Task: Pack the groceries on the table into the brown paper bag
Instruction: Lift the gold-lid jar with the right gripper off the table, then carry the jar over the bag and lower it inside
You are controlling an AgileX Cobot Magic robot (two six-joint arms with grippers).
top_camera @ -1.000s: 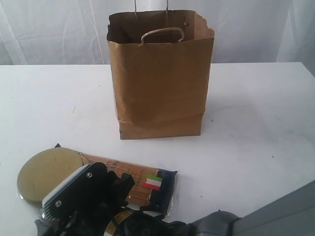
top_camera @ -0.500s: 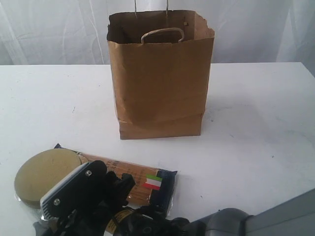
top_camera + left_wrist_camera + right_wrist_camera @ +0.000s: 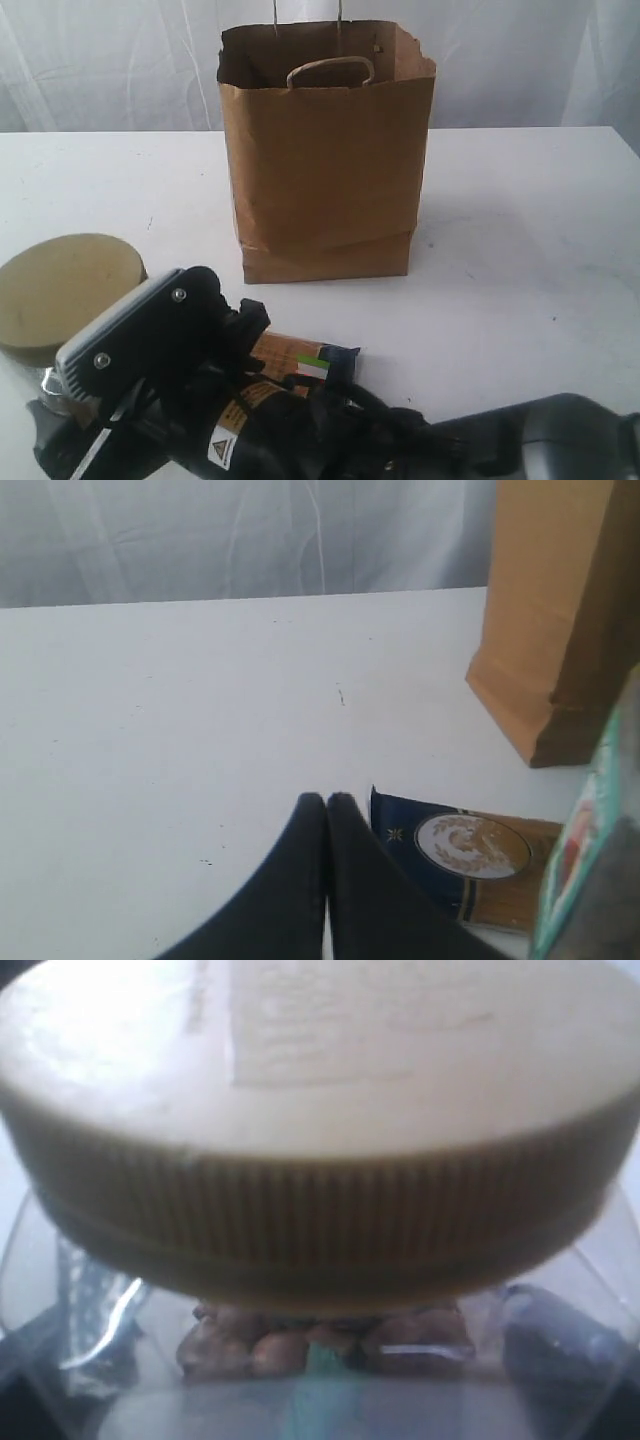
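Note:
The brown paper bag (image 3: pixel 325 170) stands open and upright at the middle back of the table (image 3: pixel 520 250). My right arm (image 3: pixel 180 400) reaches across from the lower right to the clear jar with the wide tan lid (image 3: pixel 65 285) at the left. In the right wrist view the lid (image 3: pixel 320 1110) fills the frame, and my right gripper (image 3: pixel 320 1370) is clamped wide around the jar's clear body. The navy spaghetti packet (image 3: pixel 300 362) lies flat, partly hidden by that arm. My left gripper (image 3: pixel 327 798) is shut and empty, high above the table, with the bag (image 3: pixel 560 620) farther off.
White curtain hangs behind the table. Bare tabletop (image 3: pixel 150 700) stretches to the left and right of the bag. A blurred green and red edge (image 3: pixel 590 840) shows close to the left wrist camera.
The jar has risen and shifted left with my right gripper around it. The right arm now covers more of the spaghetti packet. The bag has not moved.

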